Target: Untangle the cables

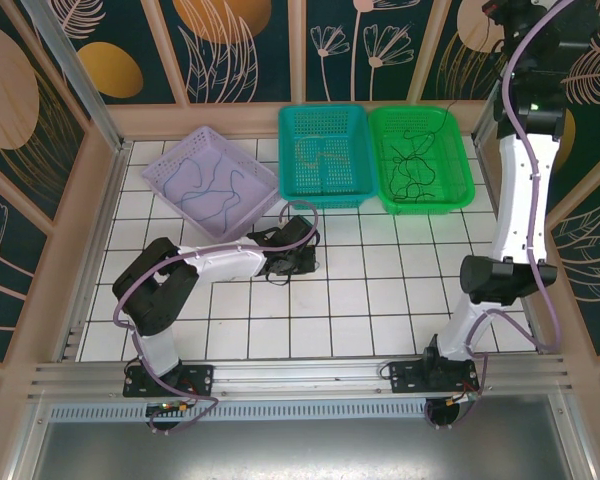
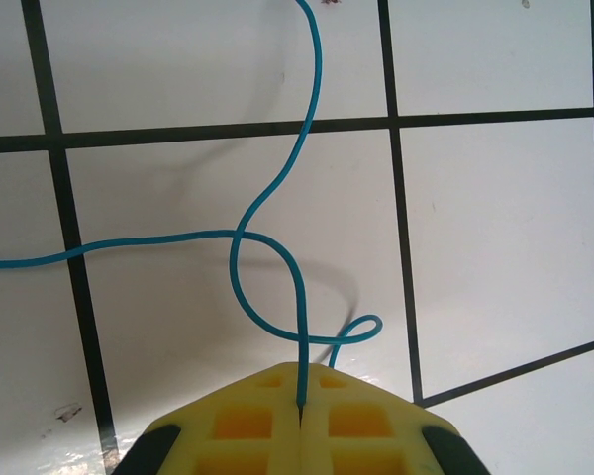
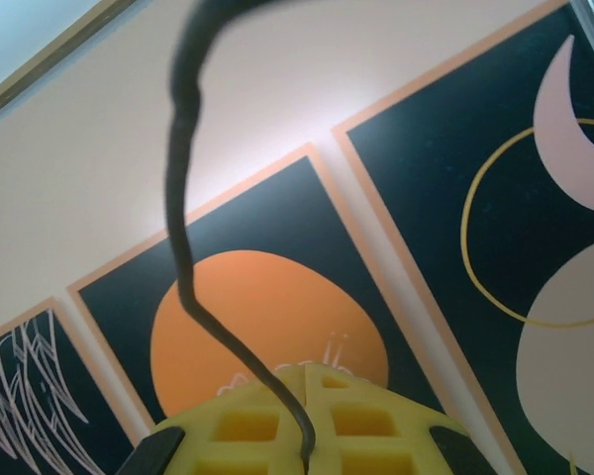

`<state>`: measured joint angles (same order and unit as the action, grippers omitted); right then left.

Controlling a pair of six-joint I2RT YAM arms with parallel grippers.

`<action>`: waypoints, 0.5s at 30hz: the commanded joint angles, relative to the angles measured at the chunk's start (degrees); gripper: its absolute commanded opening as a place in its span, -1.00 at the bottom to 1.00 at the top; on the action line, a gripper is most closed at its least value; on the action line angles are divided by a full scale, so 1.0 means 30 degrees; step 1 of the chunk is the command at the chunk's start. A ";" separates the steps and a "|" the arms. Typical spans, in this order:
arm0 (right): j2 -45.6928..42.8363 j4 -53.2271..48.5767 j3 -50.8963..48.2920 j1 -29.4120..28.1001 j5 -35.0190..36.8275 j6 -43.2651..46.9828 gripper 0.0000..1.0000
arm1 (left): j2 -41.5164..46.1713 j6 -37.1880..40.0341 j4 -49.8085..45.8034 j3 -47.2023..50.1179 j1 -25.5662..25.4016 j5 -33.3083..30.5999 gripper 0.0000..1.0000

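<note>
PINCHED AND LIFTED: Low over the white tiled table [image 1: 380,300], just in front of the lilac basket [image 1: 180,212], my left gripper [image 2: 302,391] is closed tight on the end of a blue cable [image 2: 240,237]. Its free length crosses over itself several times on the tiles. I hold it low, I judge, so the wire lies flat and the crossings can be read.

My right gripper [image 3: 307,396], raised high toward the patterned wall, is clamped on a black cable [image 3: 183,267]. It is probably lifted so that the strand hangs clear of the black tangle [image 1: 412,165] in the green basket [image 1: 423,209].

Light blue wires [image 1: 215,190] lie in the lilac basket and a pale wire [image 1: 315,155] in the teal basket [image 1: 330,203], which suggests sorting by colour.
</note>
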<state>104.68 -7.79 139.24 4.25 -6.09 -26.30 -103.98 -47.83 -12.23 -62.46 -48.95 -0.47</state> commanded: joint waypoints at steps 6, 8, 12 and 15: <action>0.1553 0.1066 0.4206 0.0223 -0.0988 -0.1502 -1.00 | 0.0117 -0.0140 -0.0348 -0.0212 0.0027 0.0157 -1.00; 0.1129 0.1327 0.4064 0.0189 -0.0941 -0.1632 -1.00 | 0.0011 -0.0154 -0.0331 -0.0216 0.0027 0.0158 -1.00; -0.0092 0.2394 0.3012 0.0216 -0.0639 -0.1493 -1.00 | -0.0070 -0.0139 -0.0318 -0.0212 0.0028 0.0183 -1.00; -0.0611 0.3082 0.2864 0.0267 -0.0492 -0.1508 -1.00 | -0.0053 -0.0177 -0.0289 -0.0187 0.0027 0.0241 -1.00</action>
<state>106.83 -4.86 147.57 4.89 -7.57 -30.39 -103.98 -47.86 -12.25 -62.46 -48.95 -0.34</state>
